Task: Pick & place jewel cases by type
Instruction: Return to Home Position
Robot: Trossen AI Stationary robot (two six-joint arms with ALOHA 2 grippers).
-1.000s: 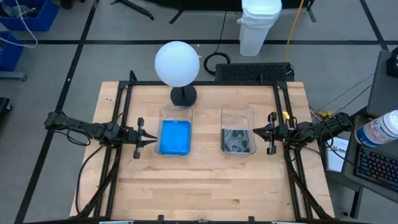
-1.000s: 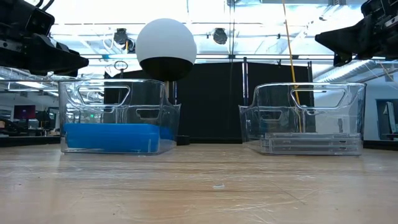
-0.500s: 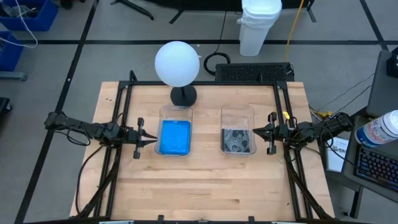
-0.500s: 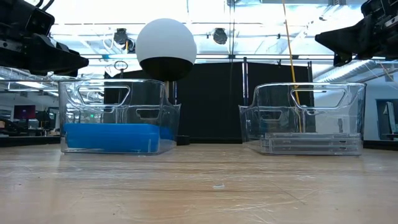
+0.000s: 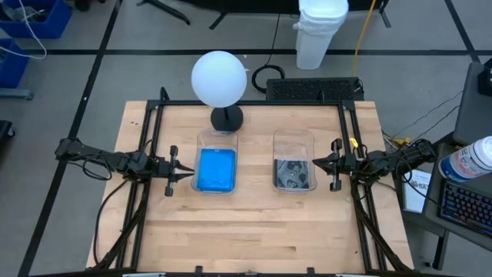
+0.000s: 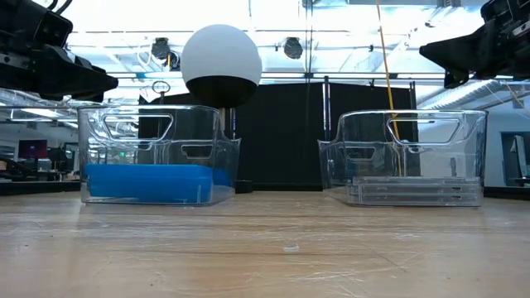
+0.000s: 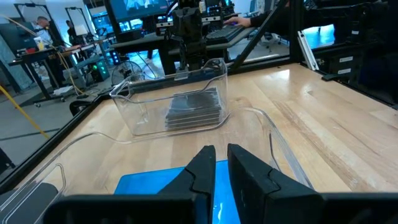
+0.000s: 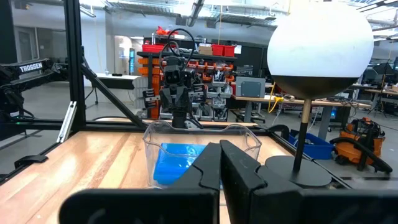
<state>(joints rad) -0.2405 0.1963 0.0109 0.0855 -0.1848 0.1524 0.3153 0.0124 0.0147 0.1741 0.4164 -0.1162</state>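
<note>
The bright blue jewel cases (image 5: 216, 169) lie stacked flat in the left clear tub (image 5: 217, 138), also seen in the low view as a blue stack (image 6: 147, 183). The clear/grey jewel cases (image 5: 294, 174) lie stacked in the right clear tub (image 5: 294, 137), seen low as a grey stack (image 6: 414, 192). My left gripper (image 5: 189, 174) hovers above the table just left of the blue tub, slightly open and empty. My right gripper (image 5: 314, 163) hovers just right of the grey tub, shut and empty. Both tubs rest on their bases on the table.
A lamp with a white globe (image 5: 219, 78) on a black round base (image 5: 227, 118) stands behind the blue tub. Black frame rails (image 5: 151, 131) run along the table's left and right sides. Bare wood (image 5: 254, 231) lies toward the near edge.
</note>
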